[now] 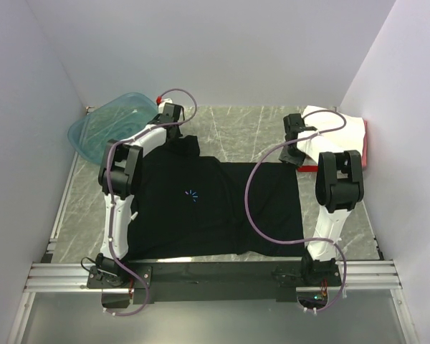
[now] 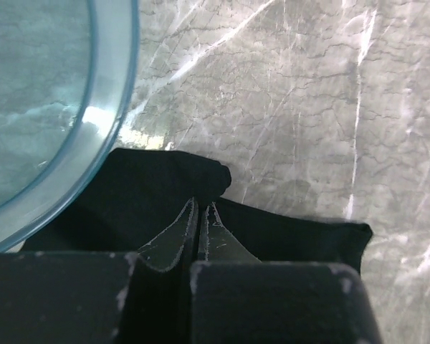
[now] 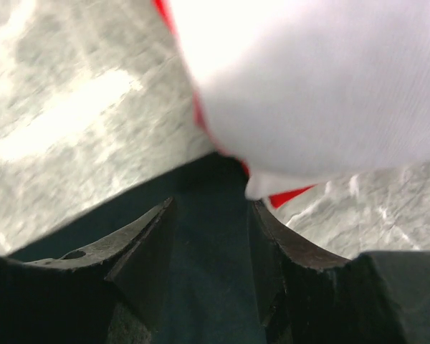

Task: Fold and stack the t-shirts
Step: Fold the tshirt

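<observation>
The black t-shirt lies spread on the desk, limp and light, so we take its far corners, where the left pincer seems clenched on cloth and the right pincer straddles it, released.

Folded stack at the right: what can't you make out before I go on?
Top external: the right arm covers the stack's near edge, so its layers can't be counted.
Right wrist: the white t-shirt is blurred and cut off by the frame; the red t-shirt shows only as slivers beneath it.
</observation>
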### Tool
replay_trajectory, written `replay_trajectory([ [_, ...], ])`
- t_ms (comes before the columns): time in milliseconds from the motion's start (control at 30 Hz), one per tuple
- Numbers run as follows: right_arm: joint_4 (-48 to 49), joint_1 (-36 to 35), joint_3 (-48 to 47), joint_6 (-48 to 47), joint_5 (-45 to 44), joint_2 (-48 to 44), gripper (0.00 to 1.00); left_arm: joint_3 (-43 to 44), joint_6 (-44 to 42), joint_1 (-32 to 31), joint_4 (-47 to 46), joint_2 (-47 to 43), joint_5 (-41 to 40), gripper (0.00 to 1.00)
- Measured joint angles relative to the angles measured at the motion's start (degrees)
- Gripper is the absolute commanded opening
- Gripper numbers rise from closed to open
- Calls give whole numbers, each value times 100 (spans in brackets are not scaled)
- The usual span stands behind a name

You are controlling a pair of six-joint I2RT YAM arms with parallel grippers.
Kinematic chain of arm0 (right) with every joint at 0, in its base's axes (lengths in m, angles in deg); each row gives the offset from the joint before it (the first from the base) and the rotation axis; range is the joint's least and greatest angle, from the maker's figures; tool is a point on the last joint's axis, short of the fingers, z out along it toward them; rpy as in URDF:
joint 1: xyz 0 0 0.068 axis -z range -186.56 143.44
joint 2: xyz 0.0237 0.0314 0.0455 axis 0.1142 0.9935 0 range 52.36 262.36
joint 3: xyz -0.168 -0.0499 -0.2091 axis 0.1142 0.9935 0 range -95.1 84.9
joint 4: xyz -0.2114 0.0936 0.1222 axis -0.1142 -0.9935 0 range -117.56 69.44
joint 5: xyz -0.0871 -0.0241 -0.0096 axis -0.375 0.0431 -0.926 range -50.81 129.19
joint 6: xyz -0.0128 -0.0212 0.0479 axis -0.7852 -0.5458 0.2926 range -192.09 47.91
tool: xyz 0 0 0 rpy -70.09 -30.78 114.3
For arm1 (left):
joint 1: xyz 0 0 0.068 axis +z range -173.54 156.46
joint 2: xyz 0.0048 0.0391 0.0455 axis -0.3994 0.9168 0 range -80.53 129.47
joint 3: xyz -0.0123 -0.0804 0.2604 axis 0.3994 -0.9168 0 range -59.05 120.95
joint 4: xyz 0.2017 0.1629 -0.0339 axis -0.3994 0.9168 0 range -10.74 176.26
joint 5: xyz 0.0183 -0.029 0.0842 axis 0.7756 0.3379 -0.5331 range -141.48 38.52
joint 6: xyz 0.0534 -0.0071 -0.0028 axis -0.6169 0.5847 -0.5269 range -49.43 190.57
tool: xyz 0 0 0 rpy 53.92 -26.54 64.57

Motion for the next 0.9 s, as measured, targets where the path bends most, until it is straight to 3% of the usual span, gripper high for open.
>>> replay_trajectory([
  [367,-81,46,-118,81,-173,282,49,-214,0,2,63,-481,24,0],
  [633,-72,46,-142,129,-153,319,18,-308,0,2,63,-669,22,0],
  [733,-72,46,-140,120,-138,319,0,-374,0,2,68,-693,22,0],
  [900,-59,46,-122,136,-96,304,0,-516,0,2,68,-774,22,0],
])
